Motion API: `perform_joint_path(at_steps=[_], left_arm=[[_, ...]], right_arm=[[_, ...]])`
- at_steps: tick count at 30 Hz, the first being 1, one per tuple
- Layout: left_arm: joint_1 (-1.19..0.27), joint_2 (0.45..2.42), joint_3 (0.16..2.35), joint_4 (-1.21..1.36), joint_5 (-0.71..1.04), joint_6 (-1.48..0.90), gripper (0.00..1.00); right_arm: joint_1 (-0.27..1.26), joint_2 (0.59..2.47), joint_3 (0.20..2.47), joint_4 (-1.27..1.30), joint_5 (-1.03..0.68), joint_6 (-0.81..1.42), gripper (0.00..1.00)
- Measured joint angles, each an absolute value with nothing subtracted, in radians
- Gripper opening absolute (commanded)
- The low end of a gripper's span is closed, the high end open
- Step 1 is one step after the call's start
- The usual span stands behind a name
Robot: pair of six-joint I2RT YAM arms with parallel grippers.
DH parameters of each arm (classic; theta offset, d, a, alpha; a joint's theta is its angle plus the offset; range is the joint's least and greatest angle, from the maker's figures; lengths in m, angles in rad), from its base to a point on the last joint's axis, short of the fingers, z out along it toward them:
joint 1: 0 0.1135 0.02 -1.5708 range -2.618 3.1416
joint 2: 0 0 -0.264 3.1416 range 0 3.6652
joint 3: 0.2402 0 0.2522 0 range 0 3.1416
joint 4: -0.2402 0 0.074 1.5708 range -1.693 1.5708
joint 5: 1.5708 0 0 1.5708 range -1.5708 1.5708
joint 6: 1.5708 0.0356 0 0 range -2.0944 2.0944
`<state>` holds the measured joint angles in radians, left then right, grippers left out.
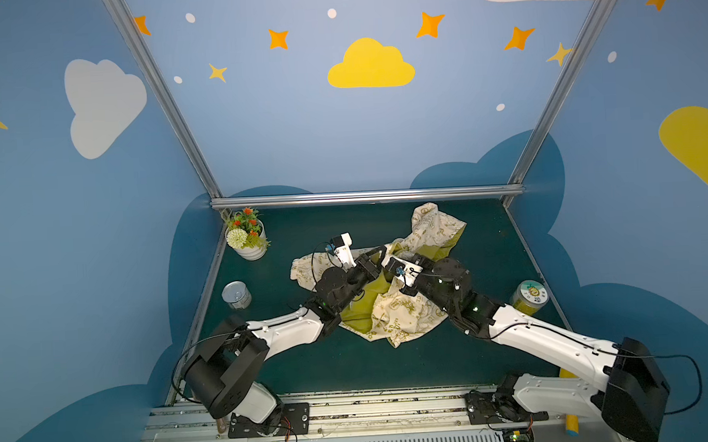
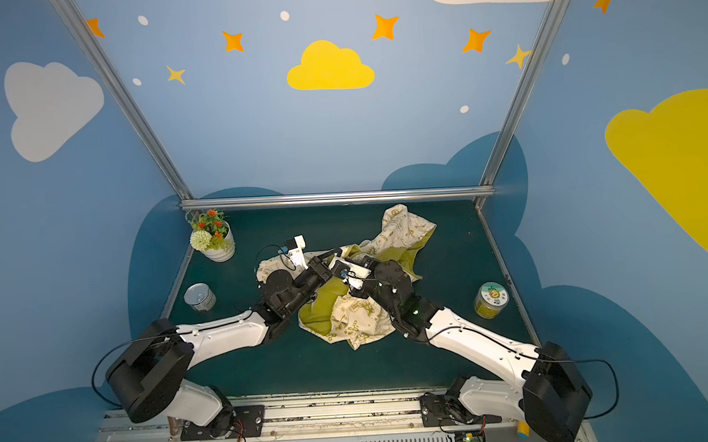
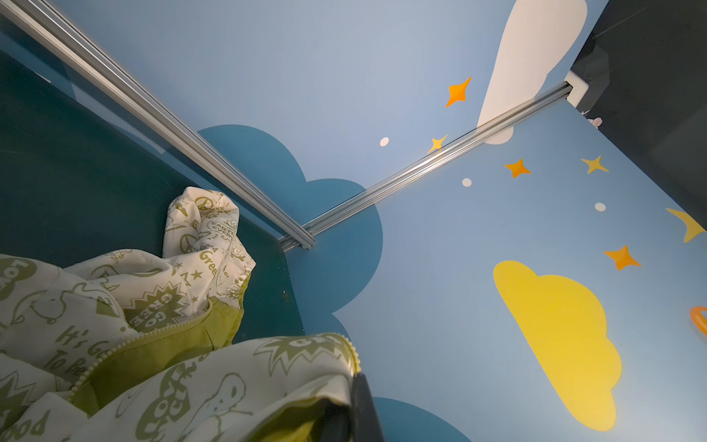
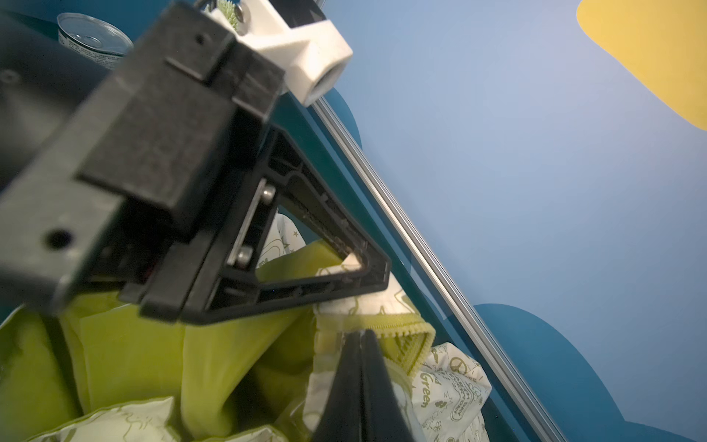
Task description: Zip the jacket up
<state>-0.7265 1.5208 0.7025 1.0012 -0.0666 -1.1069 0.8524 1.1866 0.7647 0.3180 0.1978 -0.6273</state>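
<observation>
**Top views:** jacket (image 1: 399,315), cream with olive print, crumpled at the middle of the table (image 1: 351,367). One flap runs out toward 1 o'clock, the yellow-green lining is turned up across the centre, and the front is not joined. Left gripper (image 1: 377,255) and right gripper (image 1: 391,261) meet just beside each other over the middle of the heap; the jaws are too small to read from here. Well apart from the cloth: flower pot (image 1: 247,240) at 10 o'clock, tin can (image 1: 236,295) at 9 o'clock, jar (image 1: 529,298) at 3 o'clock

**Left wrist view:** one row of zipper (image 3: 114,350) teeth runs along the lining edge. A second row borders a raised cream hem, and the left gripper is clamped on that hem with one dark finger visible. Not legible in the top views: the two tooth rows lie apart

**Right wrist view:** the right gripper's fingers are pressed together, nipping the olive zipper tape by its end. The left gripper's tip pinches cream cloth close by. Slider: not found in any view

**Hazards, as judged:**
- The hold on the tape is slim, so a tug may pull it free
- The two tools are near enough to knock together
- Loose lining beside the teeth could get caught
- A pull on the bunched heap may drag the whole garment instead of tensioning the tape
</observation>
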Motion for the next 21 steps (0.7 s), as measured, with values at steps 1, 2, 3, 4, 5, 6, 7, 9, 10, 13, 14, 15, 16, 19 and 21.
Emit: perform_joint_path(at_steps=[1,2,3,4,5,6,7,9,10,13,14,15,16,19,21], left_arm=[[-0.727,1.517,0.702,0.996,-0.067,-1.106,0.03],[-0.727,1.511,0.702,0.987,-0.067,-1.104,0.03],[-0.727,1.502,0.702,0.974,-0.066,-1.103,0.03],[-0.727,1.492,0.702,0.962,-0.067,-1.1,0.03],[-0.727,1.48,0.702,0.947,-0.066,-1.095,0.03],[-0.728,1.467,0.702,0.932,-0.066,-1.09,0.03],[-0.728,1.456,0.702,0.917,-0.066,-1.084,0.03],[-0.728,1.431,0.702,0.884,-0.064,-1.073,0.03],[-0.728,1.421,0.702,0.867,-0.064,-1.069,0.03],[-0.728,1.391,0.696,0.833,-0.065,-1.061,0.03],[-0.728,1.381,0.691,0.821,-0.065,-1.058,0.03],[-0.728,1.373,0.689,0.808,-0.067,-1.057,0.03],[-0.728,1.364,0.687,0.794,-0.067,-1.054,0.03],[-0.727,1.333,0.686,0.755,-0.067,-1.044,0.03],[-0.727,1.314,0.683,0.738,-0.067,-1.039,0.03]], right_arm=[[0.852,1.187,0.765,0.318,0.202,-0.624,0.0],[0.852,1.187,0.765,0.319,0.207,-0.62,0.0],[0.852,1.187,0.765,0.322,0.213,-0.612,0.0],[0.851,1.187,0.765,0.326,0.219,-0.606,0.0],[0.85,1.187,0.765,0.331,0.224,-0.6,0.0],[0.851,1.187,0.765,0.336,0.224,-0.592,0.0],[0.852,1.187,0.765,0.339,0.224,-0.586,0.0],[0.854,1.187,0.768,0.342,0.222,-0.572,0.0],[0.855,1.187,0.769,0.342,0.221,-0.565,0.0],[0.858,1.187,0.775,0.342,0.212,-0.547,0.0],[0.859,1.187,0.781,0.336,0.208,-0.539,0.0],[0.86,1.187,0.787,0.331,0.205,-0.531,0.0],[0.86,1.187,0.791,0.328,0.202,-0.525,0.0],[0.865,1.188,0.804,0.315,0.197,-0.504,0.0],[0.87,1.188,0.808,0.31,0.197,-0.493,0.0]])
